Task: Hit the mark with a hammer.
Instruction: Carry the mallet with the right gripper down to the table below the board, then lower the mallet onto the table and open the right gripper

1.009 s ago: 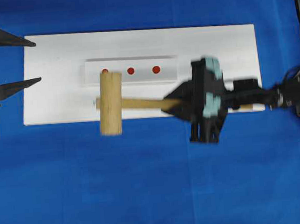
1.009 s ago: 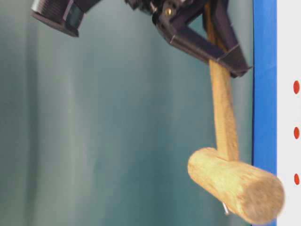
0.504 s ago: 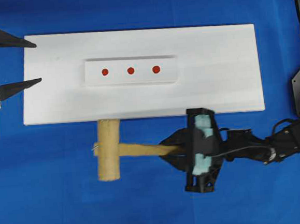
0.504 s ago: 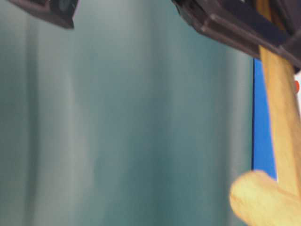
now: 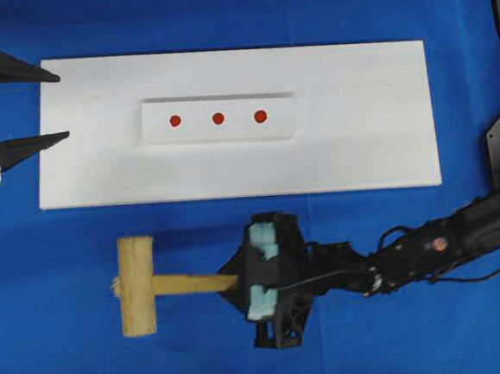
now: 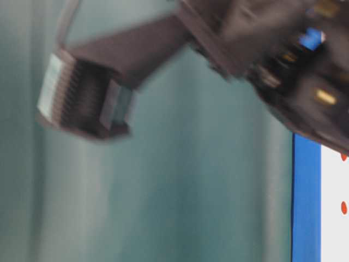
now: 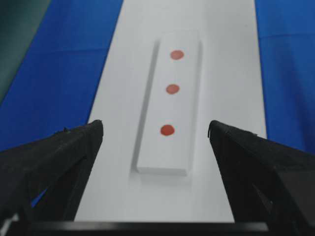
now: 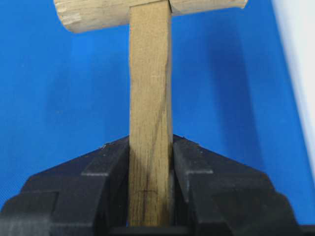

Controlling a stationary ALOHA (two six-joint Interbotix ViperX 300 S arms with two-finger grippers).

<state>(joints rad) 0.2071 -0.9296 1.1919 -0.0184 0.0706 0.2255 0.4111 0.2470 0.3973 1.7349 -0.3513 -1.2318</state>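
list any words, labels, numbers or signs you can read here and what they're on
None: no readable words, labels, brands or numbers in any view.
The only marks are three plain red dots on the small white block, which sits on the white board.
The hammer is bare wood, unmarked.

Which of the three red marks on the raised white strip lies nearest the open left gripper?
The end mark, lowest in the left wrist view and leftmost overhead. It sits closest to the left gripper; the other two lie farther along the strip.
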